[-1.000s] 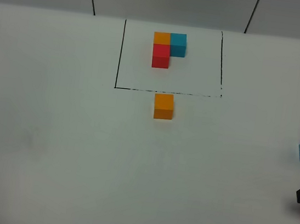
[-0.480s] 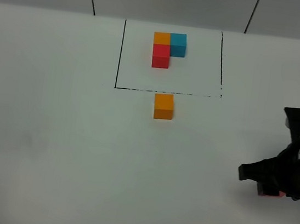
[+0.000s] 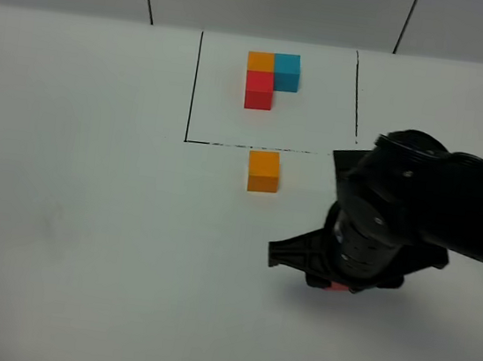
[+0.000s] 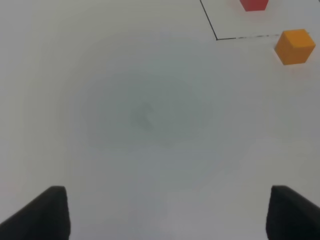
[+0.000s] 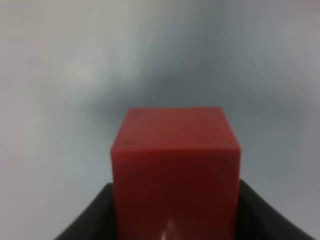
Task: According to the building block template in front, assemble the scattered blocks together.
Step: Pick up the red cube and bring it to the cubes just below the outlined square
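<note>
Right gripper (image 3: 334, 285) is clenched on a red cube (image 5: 175, 160), one of the scattered blocks. In the right wrist view the cube fills the middle of the picture, with a dark finger (image 5: 92, 215) pressed against each of its two sides. From the high camera only a sliver of red shows under the bulky black right arm (image 3: 415, 212), which reaches in from the right edge and hangs over the near right part of the white table (image 3: 86, 213).

Left gripper (image 4: 170, 215) is released, its two dark fingertips standing wide apart with only bare table between them.

An orange cube (image 3: 263, 171), another loose block, sits alone near the middle of the table, just on the near side of a thin black outline (image 3: 193, 85) drawn as a rectangle. It lies to the far left of the right gripper and apart from it.

Inside the outline, toward its far side, rests the building block template (image 3: 268, 79): an orange cube joined to a cyan cube on its right, with a red cube joined on the orange one's near side, making an L.
</note>
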Robot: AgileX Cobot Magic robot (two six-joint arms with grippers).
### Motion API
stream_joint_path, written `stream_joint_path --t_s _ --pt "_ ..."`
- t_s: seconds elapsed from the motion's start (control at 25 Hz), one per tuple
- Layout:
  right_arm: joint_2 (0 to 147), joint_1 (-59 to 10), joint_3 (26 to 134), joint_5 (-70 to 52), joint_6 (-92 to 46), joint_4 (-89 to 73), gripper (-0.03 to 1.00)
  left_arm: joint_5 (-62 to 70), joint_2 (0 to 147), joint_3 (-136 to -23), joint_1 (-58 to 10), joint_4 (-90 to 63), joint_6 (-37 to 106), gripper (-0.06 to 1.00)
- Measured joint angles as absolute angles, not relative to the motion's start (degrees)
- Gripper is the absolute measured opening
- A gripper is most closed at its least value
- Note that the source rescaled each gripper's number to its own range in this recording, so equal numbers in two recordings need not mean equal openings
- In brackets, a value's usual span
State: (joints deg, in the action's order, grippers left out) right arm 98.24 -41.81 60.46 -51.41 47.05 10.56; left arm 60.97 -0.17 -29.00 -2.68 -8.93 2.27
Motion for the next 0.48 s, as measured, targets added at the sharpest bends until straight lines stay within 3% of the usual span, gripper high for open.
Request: stream_joint_path --t_s 0.48 --pt "114.7 -43.6 80.6 -56.0 43.1 12.2 0.02 61.0 -0.2 -29.0 -2.7 -8.9 2.3 0.83"
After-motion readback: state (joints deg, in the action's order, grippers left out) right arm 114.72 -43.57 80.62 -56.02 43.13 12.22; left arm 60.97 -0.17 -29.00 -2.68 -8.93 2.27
